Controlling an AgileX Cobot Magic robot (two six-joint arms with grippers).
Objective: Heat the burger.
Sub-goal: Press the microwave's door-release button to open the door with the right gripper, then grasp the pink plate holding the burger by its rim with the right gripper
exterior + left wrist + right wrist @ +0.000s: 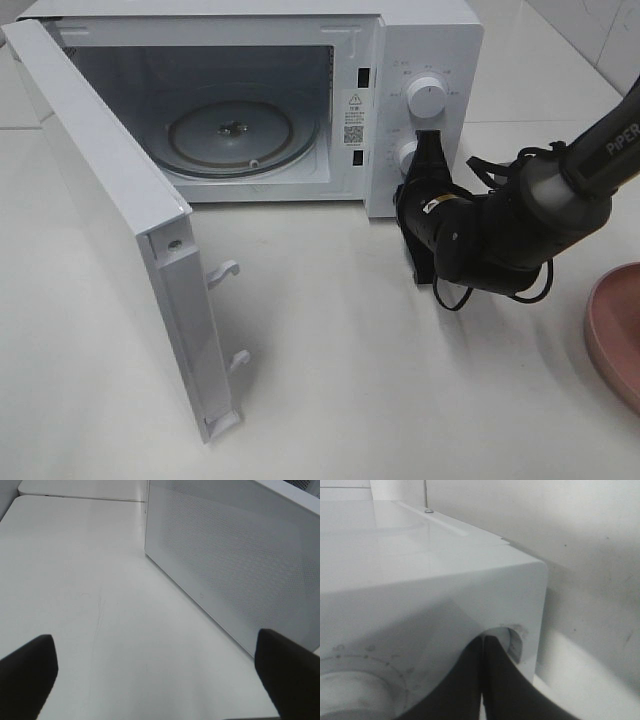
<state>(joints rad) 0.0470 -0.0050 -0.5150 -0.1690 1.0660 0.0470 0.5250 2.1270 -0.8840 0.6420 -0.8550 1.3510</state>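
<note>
White box-shaped microwave oven [430,40], upper frame: hinged door [110,220] swung wide, round glass turntable [240,135] bare.
Right claw [428,145]: closed, tips at lower white knob [405,152].
Left claw [157,667]: open, empty.
Burger: not in view.
Handling: likely best to back straight off the panel, knob unturned.

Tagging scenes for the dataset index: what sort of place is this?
Likely a mock kitchen on a lab bench: a white microwave, door open, glass turntable inside; a pink plate on the white table; a robot arm by the dials.
</note>
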